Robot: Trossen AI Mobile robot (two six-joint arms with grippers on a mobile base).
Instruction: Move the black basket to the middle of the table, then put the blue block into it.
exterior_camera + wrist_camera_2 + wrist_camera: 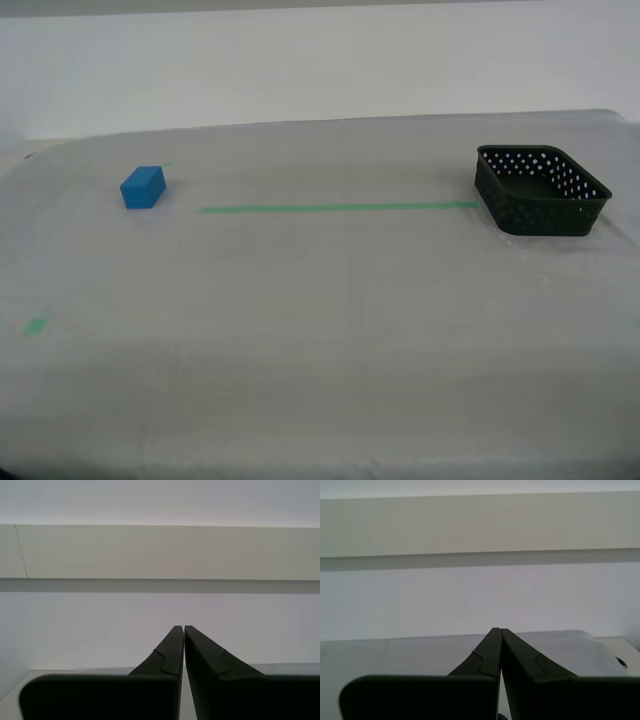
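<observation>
Exterior view, black basket (pixel 541 189) near table (pixel 320 340) edge, blue block (pixel 143 187) opposite.

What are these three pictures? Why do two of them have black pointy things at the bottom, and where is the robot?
The robot took them all itself. One camera looks over the table, so you don't see the robot. On the cloth lie a blue block at that picture's left, a black basket with holes at its right, and a green tape line between them. The other two cameras each ride on an arm. The pointy things are the robot's grabbers: my first claw and my second claw. Both are pinched shut, holding nothing, pointing at a plain wall.
</observation>
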